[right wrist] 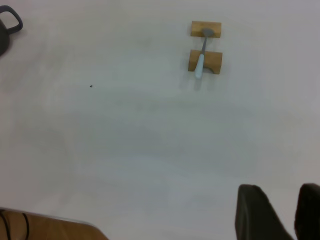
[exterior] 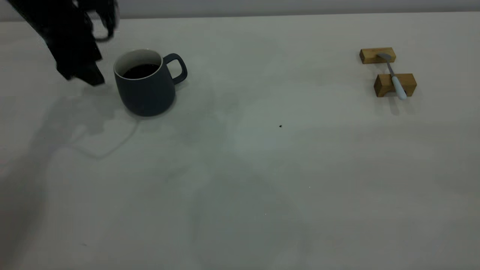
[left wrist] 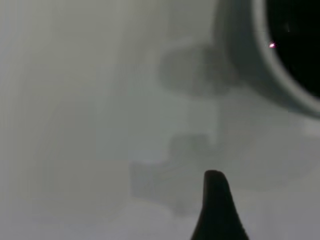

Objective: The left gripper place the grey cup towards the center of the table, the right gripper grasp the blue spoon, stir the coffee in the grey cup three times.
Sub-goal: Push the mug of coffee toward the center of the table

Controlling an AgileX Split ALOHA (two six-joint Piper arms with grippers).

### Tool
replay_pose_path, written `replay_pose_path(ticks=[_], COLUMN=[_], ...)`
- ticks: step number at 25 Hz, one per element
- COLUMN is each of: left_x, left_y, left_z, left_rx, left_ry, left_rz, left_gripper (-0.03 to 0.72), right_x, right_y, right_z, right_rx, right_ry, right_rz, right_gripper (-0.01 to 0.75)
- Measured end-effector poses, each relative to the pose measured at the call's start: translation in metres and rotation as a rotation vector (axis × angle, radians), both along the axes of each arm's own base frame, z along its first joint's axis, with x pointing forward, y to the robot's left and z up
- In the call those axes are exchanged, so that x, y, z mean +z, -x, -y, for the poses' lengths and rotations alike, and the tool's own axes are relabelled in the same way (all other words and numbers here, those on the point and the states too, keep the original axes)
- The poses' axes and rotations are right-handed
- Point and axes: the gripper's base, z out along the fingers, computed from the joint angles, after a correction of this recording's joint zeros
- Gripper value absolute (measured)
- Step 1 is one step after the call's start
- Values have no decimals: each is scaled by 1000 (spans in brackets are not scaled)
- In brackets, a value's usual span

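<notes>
The grey cup [exterior: 146, 84] stands upright in the upper left of the exterior frame on the table [exterior: 240, 180], handle turned toward the frame's right, dark coffee [exterior: 140, 70] inside. The left pincer [exterior: 88, 77] hangs just beside the cup, apart from it (whether its fingers are spread I cannot tell). In the upper right, the blue spoon [exterior: 395, 80] lies across two wooden blocks [exterior: 395, 84]. The right pincer [right wrist: 280, 212] hovers well away from the spoon, fingers slightly parted, empty.
</notes>
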Motion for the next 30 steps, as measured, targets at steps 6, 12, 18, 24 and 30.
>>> replay_pose_path(ticks=[6,12,18,24,30], left_x=[-21,-26,-30,-29,-30], left_y=[-2,-1,2,6,4], left_z=[3,16,41,78,113], left_rx=[-44,-95,-154,-217,-198], left_ry=[-21,-27,-20,-9,67], left_rz=[20,19,19,60,72], left_gripper=[585,585,585,585,585], right_x=[0,0,0,0,0], right_y=[0,0,0,0,0], right_z=[0,0,0,0,0], right_rx=[0,0,0,0,0], right_ry=[0,0,0,0,0], right_rz=[0,0,0,0,0], right_gripper=[237,237,237,237,237])
